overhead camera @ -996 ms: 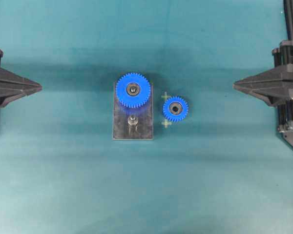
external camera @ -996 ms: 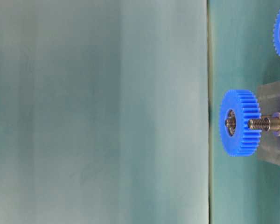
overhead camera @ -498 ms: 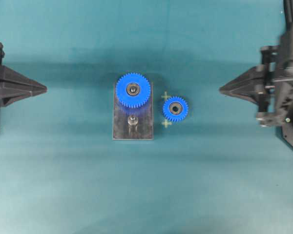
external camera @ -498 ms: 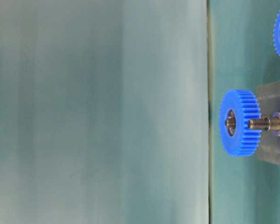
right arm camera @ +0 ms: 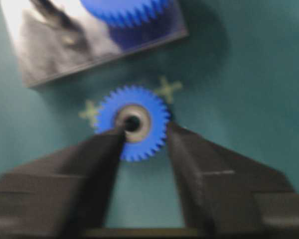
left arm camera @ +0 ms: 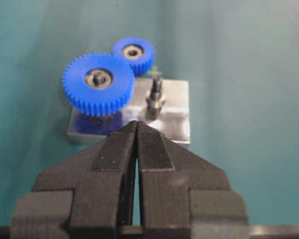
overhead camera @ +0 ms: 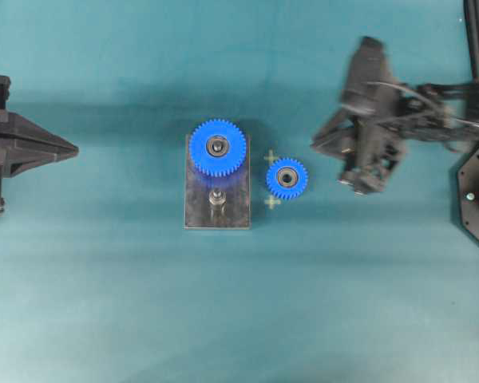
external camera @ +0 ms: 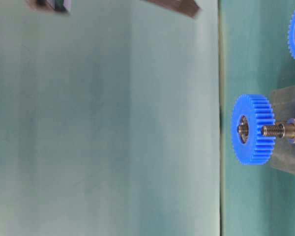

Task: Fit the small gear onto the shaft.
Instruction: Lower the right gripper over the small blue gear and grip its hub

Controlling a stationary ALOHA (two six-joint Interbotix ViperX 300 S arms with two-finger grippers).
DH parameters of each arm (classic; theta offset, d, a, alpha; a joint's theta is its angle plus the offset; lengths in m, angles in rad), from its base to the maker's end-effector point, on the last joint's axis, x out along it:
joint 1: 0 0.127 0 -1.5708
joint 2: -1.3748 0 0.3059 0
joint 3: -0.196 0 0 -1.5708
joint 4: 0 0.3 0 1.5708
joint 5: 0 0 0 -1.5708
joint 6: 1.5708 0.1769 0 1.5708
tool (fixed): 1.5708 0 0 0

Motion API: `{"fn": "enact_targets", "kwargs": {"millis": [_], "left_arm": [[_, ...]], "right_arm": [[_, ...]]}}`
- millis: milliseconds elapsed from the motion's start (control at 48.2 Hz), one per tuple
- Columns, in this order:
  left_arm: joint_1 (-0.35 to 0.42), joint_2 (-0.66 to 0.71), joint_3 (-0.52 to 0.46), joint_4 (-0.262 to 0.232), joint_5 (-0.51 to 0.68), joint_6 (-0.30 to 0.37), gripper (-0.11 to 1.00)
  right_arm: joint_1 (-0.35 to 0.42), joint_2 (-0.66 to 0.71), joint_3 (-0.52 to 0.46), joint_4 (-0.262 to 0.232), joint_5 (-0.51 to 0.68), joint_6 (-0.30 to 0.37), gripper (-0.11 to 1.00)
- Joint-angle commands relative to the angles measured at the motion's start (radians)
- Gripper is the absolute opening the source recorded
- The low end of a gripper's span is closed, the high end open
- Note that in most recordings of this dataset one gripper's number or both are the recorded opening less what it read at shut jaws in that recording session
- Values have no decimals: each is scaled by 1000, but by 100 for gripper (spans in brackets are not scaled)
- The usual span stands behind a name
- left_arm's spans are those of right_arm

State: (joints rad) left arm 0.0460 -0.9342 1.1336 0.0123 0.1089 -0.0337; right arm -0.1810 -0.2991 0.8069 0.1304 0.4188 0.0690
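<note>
Overhead, small gear: the small gear lies flat on the teal table, just right of the grey plate, between two pale cross marks.
Overhead, shaft: the shaft rises bare from the plate, just below the larger blue gear mounted at the plate's upper end.
Overhead, right gripper: the right gripper, blurred, hangs to the right of the small gear, apart from it; its jaw state cannot be told here.
Overhead, left gripper: the left gripper sits at the left edge, well apart from the plate, tips drawn to a point.
Table-level: the larger gear and the threaded shaft tip show at the right edge; dark blurred arm parts cross the top.
Left wrist: jaws pressed together, holding nothing, pointed at the plate.
Right wrist: jaws spread, fingers flanking the small gear, nothing pinched; contact cannot be told.
</note>
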Motion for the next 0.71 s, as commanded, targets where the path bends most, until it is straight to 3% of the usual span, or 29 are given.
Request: {"fn": "enact_targets", "kwargs": {"millis": [0,83,125,332,685], "left_arm": [[3,9,-14,2,-2,-3,0],[3,8,-17,2,-2,-2,0],[3,8,-18,3,3,-2,0],[3,8,-17,3,28,-2,0],[3,8,-9,2,28,-2,0]], "right_arm": [[-9,55,-67,0,57,14,65],[-14,120,-117,0,135,12,87],[-15,155,-150,0,175,9,92],[-14,284,-249,0,265,2,88],[-14,374,-245,-6,242,0,87]]}}
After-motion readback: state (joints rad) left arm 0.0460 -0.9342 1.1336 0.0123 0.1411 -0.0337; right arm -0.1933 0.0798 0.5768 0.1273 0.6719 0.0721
